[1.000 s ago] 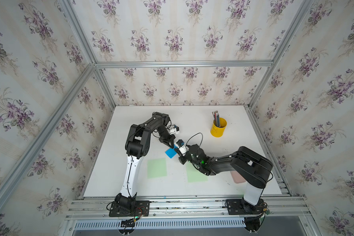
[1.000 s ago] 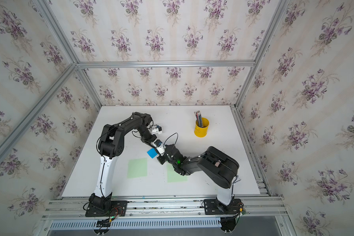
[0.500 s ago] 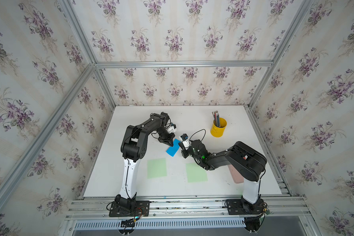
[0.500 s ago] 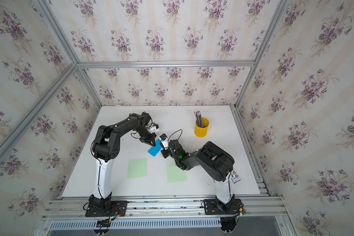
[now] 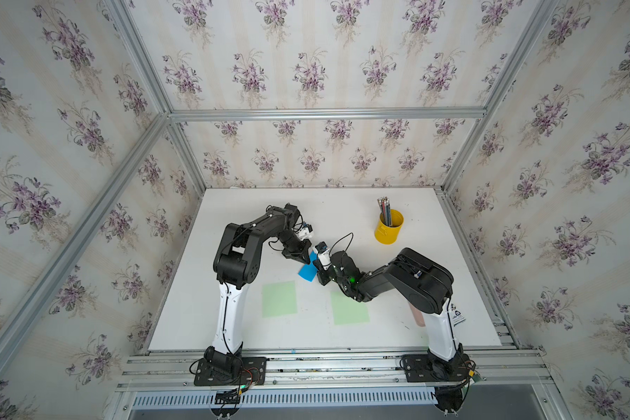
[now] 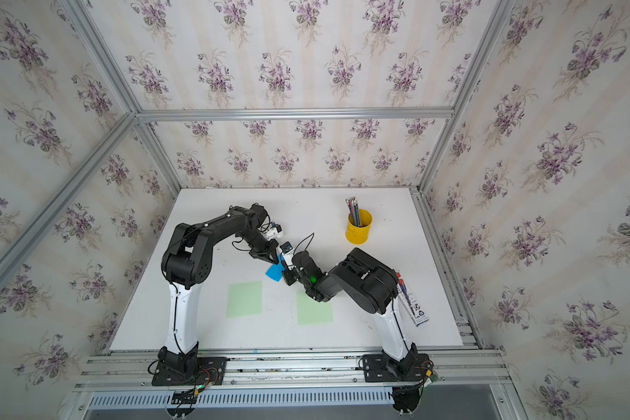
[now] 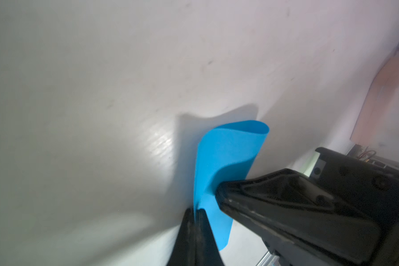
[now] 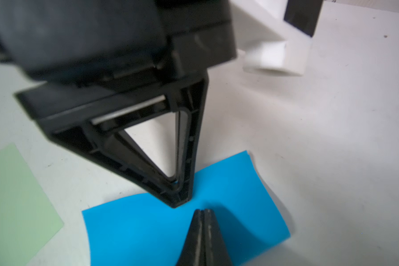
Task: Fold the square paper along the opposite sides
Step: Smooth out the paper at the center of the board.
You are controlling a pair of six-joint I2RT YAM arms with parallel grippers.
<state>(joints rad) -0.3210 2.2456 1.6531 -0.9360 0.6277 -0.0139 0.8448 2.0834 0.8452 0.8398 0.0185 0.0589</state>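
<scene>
The blue square paper (image 5: 307,272), curled near the middle of the table (image 5: 342,218), is clamped at one edge by the left pincer (image 7: 195,214). The right pincer (image 8: 203,215) is closed tight, its tip against the sheet. The label on the right arm (image 5: 458,315) is too small to be read.

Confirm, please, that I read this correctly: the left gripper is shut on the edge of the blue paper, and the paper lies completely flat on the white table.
Not quite. The left gripper is shut on the edge of the blue paper, but the paper is not flat on the white table: it is lifted and curls over, as the left wrist view shows.
</scene>
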